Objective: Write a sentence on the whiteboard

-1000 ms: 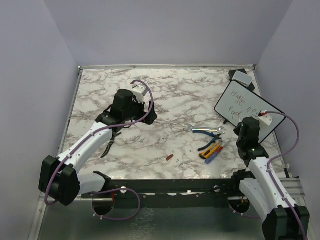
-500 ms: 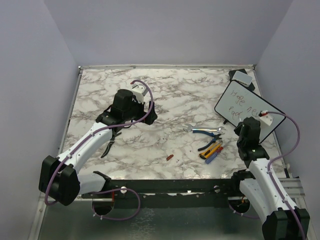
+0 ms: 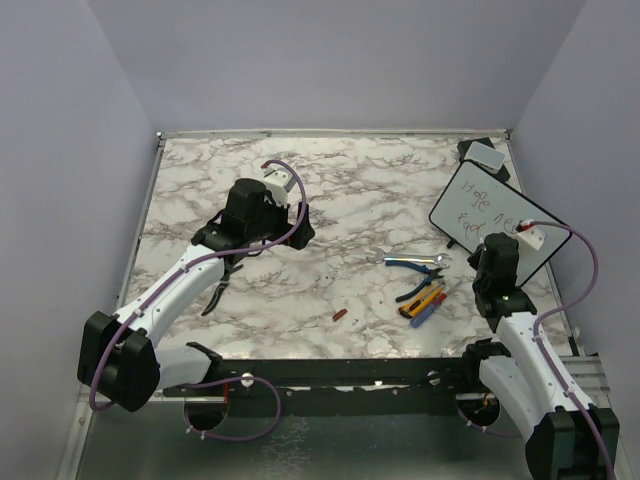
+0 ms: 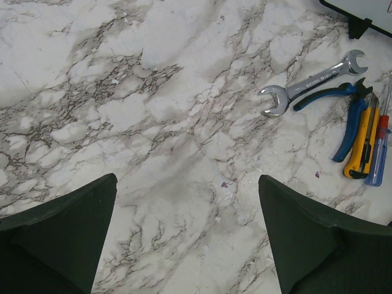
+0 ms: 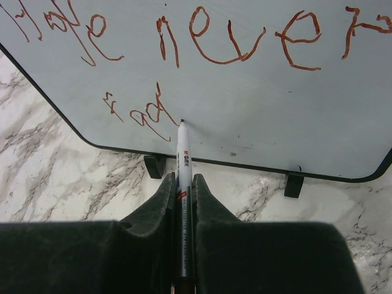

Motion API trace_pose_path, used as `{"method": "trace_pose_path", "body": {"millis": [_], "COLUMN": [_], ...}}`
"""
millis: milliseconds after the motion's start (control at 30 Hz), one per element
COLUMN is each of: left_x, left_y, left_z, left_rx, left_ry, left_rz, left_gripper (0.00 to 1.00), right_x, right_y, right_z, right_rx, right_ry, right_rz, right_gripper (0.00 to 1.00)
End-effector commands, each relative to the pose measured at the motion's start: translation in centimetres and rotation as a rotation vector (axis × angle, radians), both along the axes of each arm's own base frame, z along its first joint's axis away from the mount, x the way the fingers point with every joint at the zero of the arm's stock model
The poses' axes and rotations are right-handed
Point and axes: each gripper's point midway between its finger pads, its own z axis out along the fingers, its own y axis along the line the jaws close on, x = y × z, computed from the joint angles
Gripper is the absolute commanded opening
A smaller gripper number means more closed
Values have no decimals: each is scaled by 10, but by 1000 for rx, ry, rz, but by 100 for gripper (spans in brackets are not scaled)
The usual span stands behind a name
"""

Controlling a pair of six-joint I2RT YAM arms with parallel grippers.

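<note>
Right wrist view shows the right gripper (image 5: 182,184) clenched on a marker (image 5: 182,153), tip at the whiteboard (image 5: 257,107) standing at the table's (image 5: 55,165) right edge, second line barely begun, likely more to write; left gripper (image 4: 187,180) gapes empty.

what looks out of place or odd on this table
A small red piece lies alone on the table, apart from the tools. On the whiteboard, the red writing is wobbly and uneven. Nothing looks spilled or broken.
</note>
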Motion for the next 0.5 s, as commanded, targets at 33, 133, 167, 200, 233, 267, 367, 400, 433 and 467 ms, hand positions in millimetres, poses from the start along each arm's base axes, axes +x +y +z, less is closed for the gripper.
{"method": "trace_pose_path", "body": {"millis": [33,133,167,200,233,267,367,400,433,467], "left_x": [-2,-2,-2,-2,-2,-2,-2,-1,-2,-2], "left_y": [0,0,0,0,0,0,0,0,0,0], "left_z": [7,7,7,7,7,7,7,7,7,7], "left_rx": [-20,-21,-21,-20,-21,-21,-20,-20,-20,-21], "left_ry": [-23,-24,-23,-24,-23,-24,-24,-24,-24,-24], "left_rz": [-7,-6,-7,-6,-6,-8,-7,-6,-7,-7], "left_gripper": [99,99,99,99,99,99,99,99,99,99], "right_x": [-5,-7,-7,-7,-7,-7,-6,-5,-3,-2], "right_y": [-15,-17,-17,-18,-18,-18,-17,-16,-15,-14], "right_z": [7,9,9,11,12,13,14,14,15,16], "right_rx": [-31,-33,-34,-35,-36,-37,-37,-38,-41,-43], "right_ry": [-17,-24,-27,-32,-36,-37,-44,-46,-50,-54], "right_rz": [-79,-92,-95,-97,-99,-98,-90,-83,-75,-67], "right_gripper": [0,1,1,1,1,1,1,1,1,1]}}
